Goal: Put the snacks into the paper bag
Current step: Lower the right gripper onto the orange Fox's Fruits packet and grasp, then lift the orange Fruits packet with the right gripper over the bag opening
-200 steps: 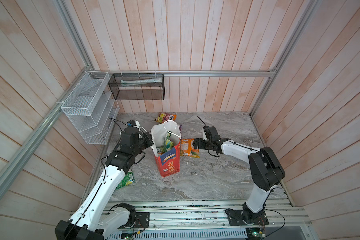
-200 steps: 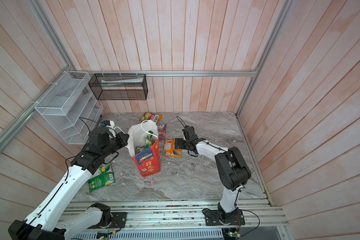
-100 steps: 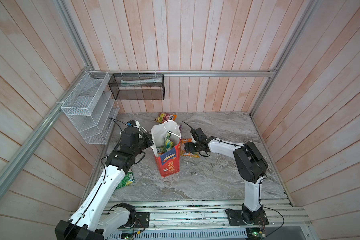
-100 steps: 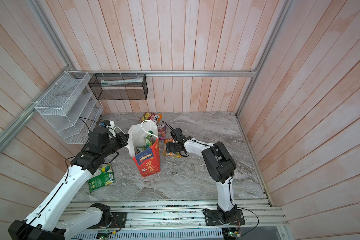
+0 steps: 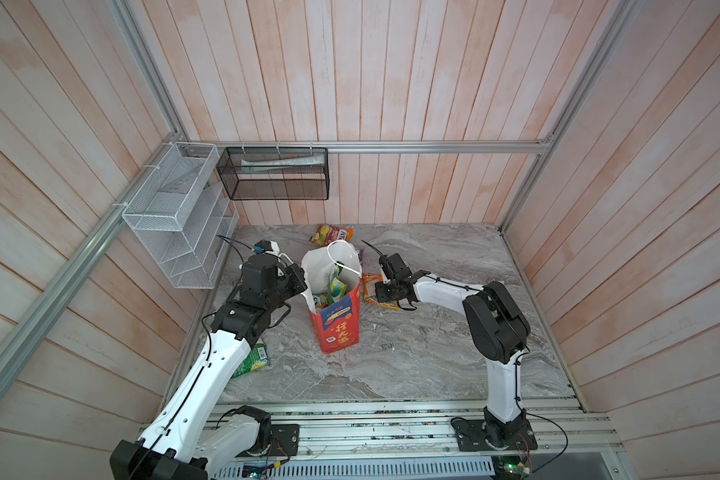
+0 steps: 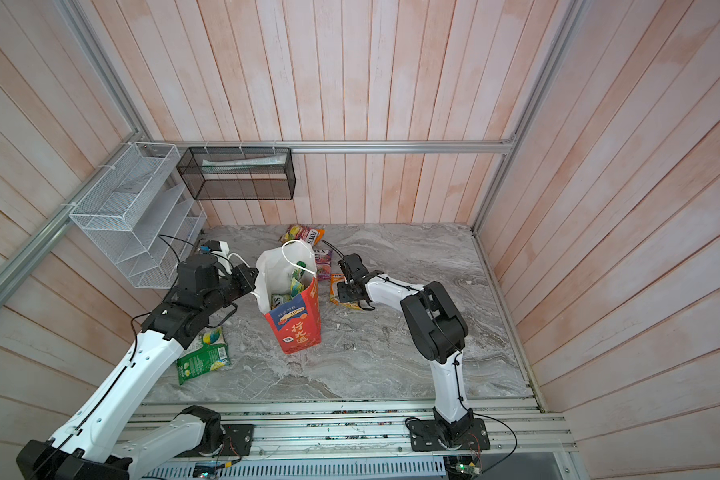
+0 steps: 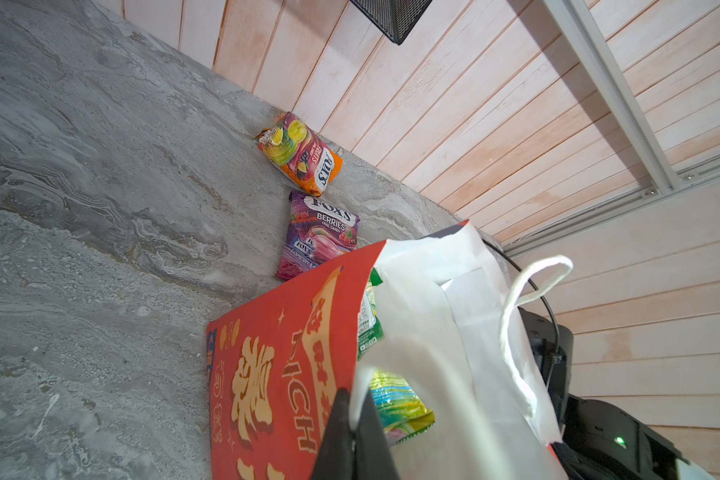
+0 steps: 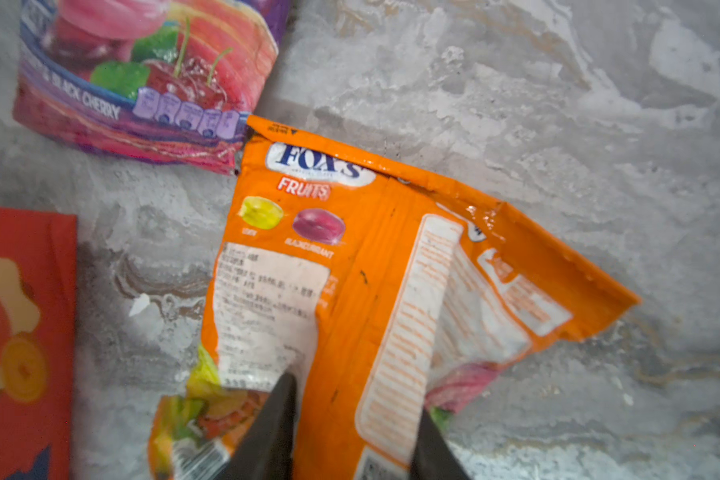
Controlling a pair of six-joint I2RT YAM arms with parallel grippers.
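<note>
Beside the paper bag (image 5: 335, 328) on the counter (image 5: 412, 353), my right end effector (image 8: 352, 399) pinches the orange packet (image 8: 391, 257) across its lower half. It looks light, crinkly and slick, so I judge a firm grip on the body safest. My left end effector (image 7: 352, 399), pressed together, holds the bag's rim.

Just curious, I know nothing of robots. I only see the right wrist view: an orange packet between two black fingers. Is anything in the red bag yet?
Observer: Yes, green packets stick up inside the bag.
Operator: What is the other arm doing?
Observer: The left gripper is shut on the bag's rim.
Operator: Any snacks I can't see?
Observer: A loose green packet lies beside the left arm.
</note>
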